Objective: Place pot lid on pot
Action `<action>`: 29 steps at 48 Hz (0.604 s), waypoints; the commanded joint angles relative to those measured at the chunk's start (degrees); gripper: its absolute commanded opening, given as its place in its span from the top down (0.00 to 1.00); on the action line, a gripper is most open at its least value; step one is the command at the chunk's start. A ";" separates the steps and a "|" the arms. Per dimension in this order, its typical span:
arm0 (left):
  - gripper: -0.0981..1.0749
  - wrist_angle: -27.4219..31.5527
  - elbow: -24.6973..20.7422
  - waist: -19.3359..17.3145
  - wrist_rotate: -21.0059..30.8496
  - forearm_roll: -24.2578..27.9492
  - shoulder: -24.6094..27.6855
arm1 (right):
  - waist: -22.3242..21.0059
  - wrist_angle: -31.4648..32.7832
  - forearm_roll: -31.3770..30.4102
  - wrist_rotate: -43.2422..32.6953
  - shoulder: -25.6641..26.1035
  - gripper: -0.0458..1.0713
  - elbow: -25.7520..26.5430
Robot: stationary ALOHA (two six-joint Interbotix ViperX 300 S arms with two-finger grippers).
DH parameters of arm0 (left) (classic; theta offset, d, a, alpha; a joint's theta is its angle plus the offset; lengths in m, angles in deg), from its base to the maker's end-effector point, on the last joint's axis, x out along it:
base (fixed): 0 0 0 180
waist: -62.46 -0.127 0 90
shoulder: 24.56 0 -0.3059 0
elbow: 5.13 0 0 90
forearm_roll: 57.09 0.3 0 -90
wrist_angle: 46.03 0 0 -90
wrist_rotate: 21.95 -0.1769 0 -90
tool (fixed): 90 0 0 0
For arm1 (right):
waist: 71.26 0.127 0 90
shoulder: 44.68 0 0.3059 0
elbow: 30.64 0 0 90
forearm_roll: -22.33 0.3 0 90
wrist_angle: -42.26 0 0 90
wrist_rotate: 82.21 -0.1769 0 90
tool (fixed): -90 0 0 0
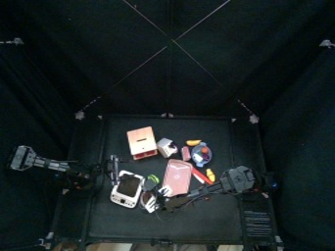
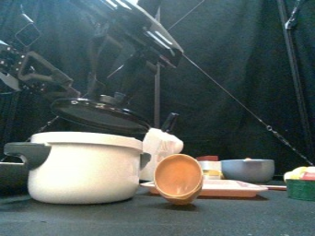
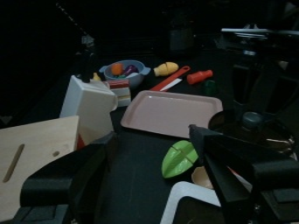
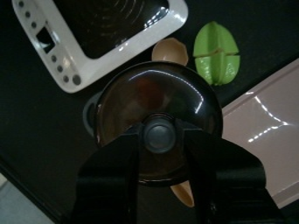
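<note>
In the front view the white pot (image 2: pixel 84 168) stands near and to the left, its dark handle pointing left. The black pot lid (image 2: pixel 99 115) hangs tilted just above the pot's rim. From the right wrist the lid (image 4: pixel 140 96) is a dark round disc, and my right gripper (image 4: pixel 160 136) is shut on its centre knob, one jaw on each side. The pot's grey handle shows beyond the lid. My left gripper (image 3: pixel 146 188) rests open and holds nothing, left of the pot (image 1: pixel 127 188).
A pink tray (image 3: pixel 170 114), a green toy star fruit (image 4: pixel 218 51) and a small tan cup lie close to the pot. Farther back are a white box (image 3: pixel 93 98), a blue bowl (image 3: pixel 122 67) and small orange and red items. A wooden box stands by the left gripper.
</note>
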 commanded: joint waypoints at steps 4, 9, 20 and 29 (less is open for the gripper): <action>0.07 -0.18 -0.62 -0.09 0.00 -0.09 0.09 | -0.53 1.93 6.06 7.91 -1.41 0.38 5.71; 0.07 -0.09 -0.62 -0.09 0.00 -0.09 0.09 | -0.70 4.66 5.63 9.58 -2.64 0.38 8.26; 0.07 0.26 -0.62 0.00 0.00 -0.09 0.09 | -0.88 6.86 3.87 10.81 -2.99 0.38 10.28; 0.07 0.26 -0.70 -0.09 0.00 -0.09 0.00 | -1.49 6.94 5.54 12.83 -3.43 0.38 10.81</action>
